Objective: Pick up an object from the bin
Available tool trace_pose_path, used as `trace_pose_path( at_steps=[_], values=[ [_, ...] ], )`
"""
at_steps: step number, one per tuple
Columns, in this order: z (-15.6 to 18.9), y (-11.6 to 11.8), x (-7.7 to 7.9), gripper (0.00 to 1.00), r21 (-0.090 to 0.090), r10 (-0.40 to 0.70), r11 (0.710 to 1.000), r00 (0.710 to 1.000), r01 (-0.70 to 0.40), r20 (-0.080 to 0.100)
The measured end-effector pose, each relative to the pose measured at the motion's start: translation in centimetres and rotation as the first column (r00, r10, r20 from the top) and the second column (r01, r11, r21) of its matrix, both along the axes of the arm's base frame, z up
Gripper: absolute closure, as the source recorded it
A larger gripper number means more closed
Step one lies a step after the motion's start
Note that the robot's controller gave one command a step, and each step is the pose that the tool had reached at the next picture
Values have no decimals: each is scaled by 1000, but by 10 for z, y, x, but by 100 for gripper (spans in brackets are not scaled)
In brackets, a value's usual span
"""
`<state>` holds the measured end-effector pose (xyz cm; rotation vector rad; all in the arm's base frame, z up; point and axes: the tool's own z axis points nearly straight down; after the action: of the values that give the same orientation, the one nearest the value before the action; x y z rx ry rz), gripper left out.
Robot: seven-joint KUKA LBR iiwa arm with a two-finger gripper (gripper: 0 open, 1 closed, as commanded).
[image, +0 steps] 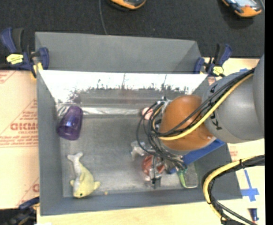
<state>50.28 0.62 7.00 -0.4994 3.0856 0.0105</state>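
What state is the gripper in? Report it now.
Gripper: cannot be told; it sits low by a red thing, lower right of the bin.

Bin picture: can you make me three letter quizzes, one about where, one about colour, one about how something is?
1. Where is the dolphin?
A) lower left of the bin
B) upper right
C) outside it

2. What colour is the cup?
A) green
B) purple
C) orange

3. The dolphin is:
A) inside the cup
B) standing on its tail
C) lying loose

Answers:
1 A, it lies by the lower-left corner.
2 B, it looks purple.
3 C, nothing touches it; the gripper is over at the right.
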Motion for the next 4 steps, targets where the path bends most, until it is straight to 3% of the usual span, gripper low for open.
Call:
trace_pose_path(
  at_steps=[1, 3, 4],
  values=[
    [0, 0, 0, 0, 0, 0, 1000, 1000, 0, 0],
    [144, -80, 24, 0, 0, -98, 995, 995, 98, 2],
    [96, -74, 11, 0, 5, -341, 940, 940, 341, 2]
  ],
)
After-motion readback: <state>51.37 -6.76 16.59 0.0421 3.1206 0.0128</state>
